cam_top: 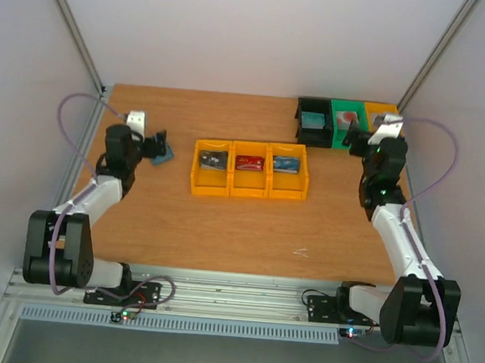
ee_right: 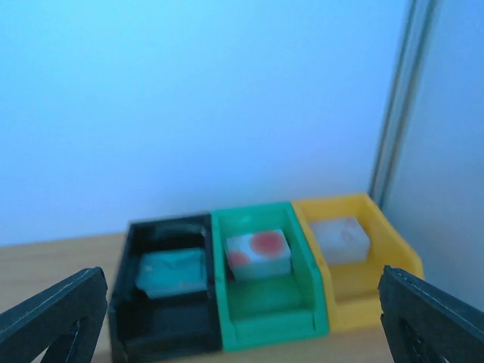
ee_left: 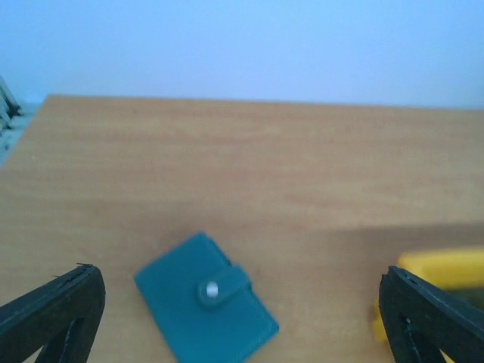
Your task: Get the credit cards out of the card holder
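- White walls (cam_top: 238, 30) are closing in a wooden worktop (cam_top: 238, 232) on 3 sides.
- 3 yellow bins (cam_top: 248, 189) are sitting in a row near the middle of the worktop, side by side and touching.
- The credit cards are lying 1 to a bin: the dark grey card (cam_top: 213, 160) in the left bin, the red card (cam_top: 250, 162) in the middle bin and the blue card (cam_top: 287, 164) in the right bin.
- The card holder (ee_left: 189, 321) is lying flat on the worktop, left of the yellow row and apart from it. It is folded shut, with its strap running over to a silver snap (ee_left: 211, 289).
- In the top view the card holder (cam_top: 168, 153) is peeking out just beside the left arm's tip.
- The left fingers (ee_left: 72, 299) are standing spread wide, 1 showing on each side of the card holder in the wrist view, and they are gripping nothing.
- The right arm (cam_top: 398, 236) is reaching toward the far right corner. The right fingers (ee_right: 72, 302) are also standing spread wide, with nothing between them.
- 3 more bins are sitting in a row in that corner, facing the right fingers.
- The black bin (ee_right: 162, 336) is holding a teal block (ee_right: 175, 271).
- The green bin (ee_right: 268, 329) is holding a red-white block (ee_right: 259, 253).
- The corner yellow bin (ee_right: 363, 306) is holding a grey block (ee_right: 342, 238).
- A small pale scrap (cam_top: 301, 253) is lying on the bare worktop, nearer the arms' bases.
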Tool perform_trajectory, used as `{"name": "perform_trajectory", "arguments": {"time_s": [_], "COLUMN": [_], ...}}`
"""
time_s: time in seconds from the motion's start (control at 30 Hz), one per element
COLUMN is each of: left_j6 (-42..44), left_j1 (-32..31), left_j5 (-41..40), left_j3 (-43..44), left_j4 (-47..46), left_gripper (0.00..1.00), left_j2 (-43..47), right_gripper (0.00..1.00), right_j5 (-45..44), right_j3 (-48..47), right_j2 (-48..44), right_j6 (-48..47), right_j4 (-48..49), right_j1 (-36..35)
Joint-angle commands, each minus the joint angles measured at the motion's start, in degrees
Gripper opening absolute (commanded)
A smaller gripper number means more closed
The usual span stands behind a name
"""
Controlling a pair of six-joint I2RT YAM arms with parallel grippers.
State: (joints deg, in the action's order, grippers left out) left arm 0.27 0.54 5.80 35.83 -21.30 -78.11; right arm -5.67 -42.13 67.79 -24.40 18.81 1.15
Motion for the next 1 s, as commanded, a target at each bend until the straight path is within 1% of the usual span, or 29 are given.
{"name": "perform_trajectory", "arguments": {"time_s": [0.0,0.03,0.1,0.13,0.2,0.27,0.37,0.47,0.5,0.6,0.73,0.87,0.93,0.97], "left_j6": [-11.4,-16.9,-25.2,-30.8,-36.5,-38.1,-41.5,-43.0,-42.4,-42.3,-42.1,-39.9,-39.4,-39.3], "left_j1": [1.9,3.0,5.5,6.7,7.7,7.7,8.3,9.1,9.2,9.8,10.7,11.2,11.1,11.2], "left_j5": [-2.4,-1.8,-0.5,0.5,2.8,5.3,6.1,8.5,9.0,8.5,10.3,12.8,13.3,13.7], "left_j3": [14.1,15.4,16.8,16.9,16.9,17.8,21.3,26.1,29.1,34.2,36.7,39.2,40.6,41.4], "left_j4": [25.8,28.8,33.4,34.5,35.1,34.7,36.5,37.2,38.5,41.9,41.2,40.4,40.0,39.9], "left_gripper": [0.99,0.99,0.98,0.96,0.93,0.91,0.89,0.84,0.82,0.77,0.7,0.59,0.58,0.58], "left_j2": [0.2,-0.4,-2.2,-3.2,-5.3,-8.6,-14.9,-21.9,-24.2,-29.8,-33.8,-37.6,-39.5,-40.3], "right_gripper": [0.98,0.99,0.98,0.98,0.99,0.98,0.98,0.99,0.99,0.99,0.98,0.97,0.97,0.97], "right_j5": [5.0,6.6,9.3,10.9,13.9,15.7,16.9,18.3,18.7,19.7,21.7,22.4,22.6,22.8], "right_j3": [-15.3,-18.8,-23.7,-25.8,-27.5,-28.6,-30.5,-32.2,-32.6,-34.2,-36.9,-39.2,-40.1,-40.5], "right_j2": [1.3,2.2,4.0,4.7,5.9,7.0,8.4,9.3,9.6,10.5,12.0,13.9,14.7,14.9], "right_j6": [-0.3,0.1,0.5,0.7,1.1,1.7,2.6,3.0,3.1,4.1,6.5,7.6,7.3,7.1], "right_j4": [-24.3,-27.2,-30.6,-31.2,-30.8,-29.8,-29.4,-29.2,-29.1,-28.6,-27.4,-26.8,-26.9,-27.2], "right_j1": [0.3,0.3,0.3,0.2,0.3,0.3,0.3,0.2,0.2,0.2,0.1,-0.9,-1.1,-2.8]}}
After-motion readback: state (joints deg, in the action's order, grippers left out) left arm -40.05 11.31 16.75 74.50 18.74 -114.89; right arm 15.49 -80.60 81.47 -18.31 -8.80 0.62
